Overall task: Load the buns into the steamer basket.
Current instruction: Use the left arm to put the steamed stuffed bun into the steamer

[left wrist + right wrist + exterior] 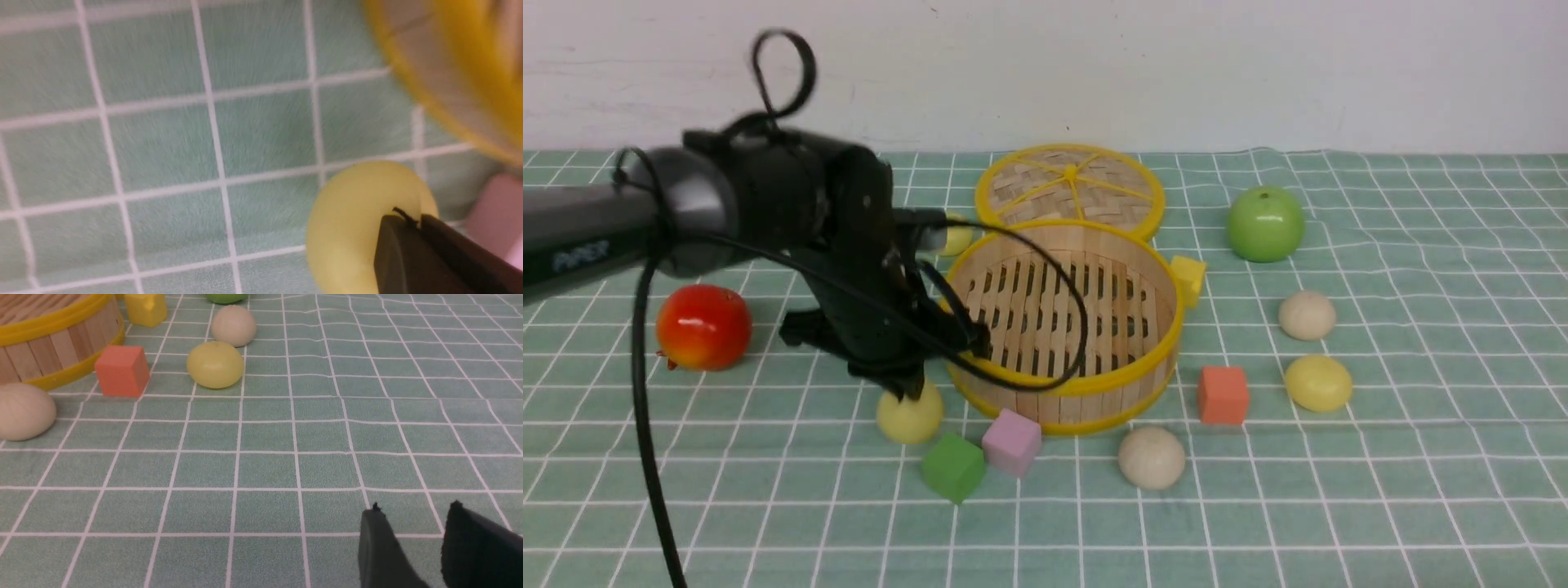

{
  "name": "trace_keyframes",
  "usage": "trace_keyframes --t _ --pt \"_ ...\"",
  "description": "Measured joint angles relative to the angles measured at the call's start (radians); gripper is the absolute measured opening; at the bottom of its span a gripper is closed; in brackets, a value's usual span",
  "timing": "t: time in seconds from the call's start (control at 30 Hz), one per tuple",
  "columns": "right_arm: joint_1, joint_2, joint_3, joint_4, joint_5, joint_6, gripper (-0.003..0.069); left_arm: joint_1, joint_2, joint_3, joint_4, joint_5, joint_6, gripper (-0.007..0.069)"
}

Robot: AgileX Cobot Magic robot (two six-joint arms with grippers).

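The steamer basket [1045, 404] stands empty mid-table, its blurred rim [470, 81] also showing in the left wrist view. My left gripper [907, 385] hangs just left of it, right over a pale yellow bun [909, 418]. Its jaws are pressed together against that bun [351, 220], and it is pinched between the left gripper's [410, 220] tips. Another yellow bun [956, 238] lies behind the arm. A beige bun [1152, 457] lies in front of the basket, and a beige bun [1307, 315] and a yellow bun [1317, 382] lie to its right. My right gripper [414, 508] stands open over bare cloth.
The woven lid [1070, 188] leans behind the basket. A red apple [703, 327] sits far left and a green apple [1264, 222] back right. Green [953, 467], pink [1011, 442], orange [1223, 394] and yellow [1188, 278] cubes ring the basket.
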Motion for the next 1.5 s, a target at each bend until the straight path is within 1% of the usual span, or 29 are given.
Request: trace_keyframes --t 0.2,0.33,0.47,0.5,0.53,0.63,0.83,1.0,1.23,1.37,1.43,1.5 --pt "0.000 0.000 0.000 0.000 0.000 0.000 0.0240 0.000 -0.035 -0.088 -0.009 0.007 0.000 -0.0013" --pt "0.000 0.000 0.000 0.000 0.000 0.000 0.0240 0.000 -0.035 -0.117 -0.053 0.002 0.021 -0.0013" --pt "0.000 0.000 0.000 0.000 0.000 0.000 0.0240 0.000 -0.028 -0.148 -0.155 -0.031 0.073 -0.0013" --pt "0.000 0.000 0.000 0.000 0.000 0.000 0.0240 0.000 -0.028 -0.149 -0.155 -0.033 0.073 -0.0013" --pt "0.000 0.000 0.000 0.000 0.000 0.000 0.0240 0.000 -0.022 -0.160 -0.192 -0.051 0.092 -0.0013" --pt "0.000 0.000 0.000 0.000 0.000 0.000 0.0240 0.000 -0.003 -0.180 -0.226 -0.071 0.114 -0.0013" --pt "0.000 0.000 0.000 0.000 0.000 0.000 0.0240 0.000 0.059 -0.195 -0.248 -0.085 0.125 -0.0013" --pt "0.000 0.000 0.000 0.000 0.000 0.000 0.0240 0.000 0.134 -0.196 -0.256 -0.138 0.128 -0.0013" --pt "0.000 0.000 0.000 0.000 0.000 0.000 0.0240 0.000 0.172 -0.196 -0.268 -0.145 0.130 -0.0011" --pt "0.000 0.000 0.000 0.000 0.000 0.000 0.0240 0.000 0.174 -0.196 -0.288 -0.146 0.130 0.0018" --pt "0.000 0.000 0.000 0.000 0.000 0.000 0.0240 0.000 0.174 -0.197 -0.293 -0.142 0.130 0.0053" --pt "0.000 0.000 0.000 0.000 0.000 -0.001 0.0240 0.000 0.174 -0.205 -0.295 -0.130 0.128 0.0109"
